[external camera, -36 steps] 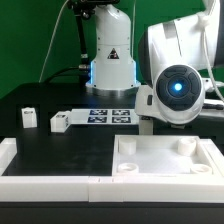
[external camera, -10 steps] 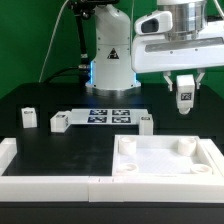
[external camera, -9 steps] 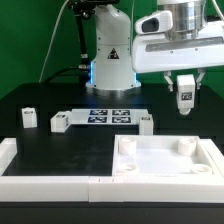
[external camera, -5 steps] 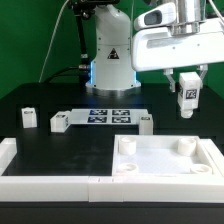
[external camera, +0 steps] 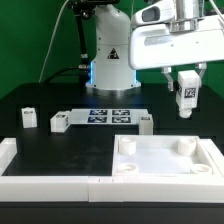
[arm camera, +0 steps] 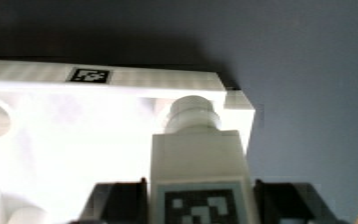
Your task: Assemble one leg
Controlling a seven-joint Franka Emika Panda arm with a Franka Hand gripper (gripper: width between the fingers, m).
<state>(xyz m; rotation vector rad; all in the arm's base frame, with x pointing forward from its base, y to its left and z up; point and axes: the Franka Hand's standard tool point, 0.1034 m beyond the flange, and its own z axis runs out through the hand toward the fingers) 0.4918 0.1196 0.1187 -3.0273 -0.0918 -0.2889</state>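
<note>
My gripper (external camera: pixel 186 80) is shut on a leg (external camera: pixel 187 94), a small white block with a black-and-white tag, and holds it upright in the air above the back right corner of the large white tray-shaped piece (external camera: pixel 165 170). In the wrist view the held leg (arm camera: pixel 201 160) sits between the dark fingers (arm camera: pixel 115 203), its round peg end over the tray's corner socket (arm camera: pixel 197 104). Three more legs lie on the black table: one at the exterior view's left (external camera: pixel 28 118), one beside it (external camera: pixel 59 122), one near the tray (external camera: pixel 146 123).
The marker board (external camera: pixel 108 116) lies flat on the table at the foot of the robot base (external camera: pixel 111 60). A white raised border (external camera: pixel 45 180) runs along the table's front and left edge.
The gripper, low and close to the camera 3.6 s ago, now holds the leg up in the air. It is now holding still.
</note>
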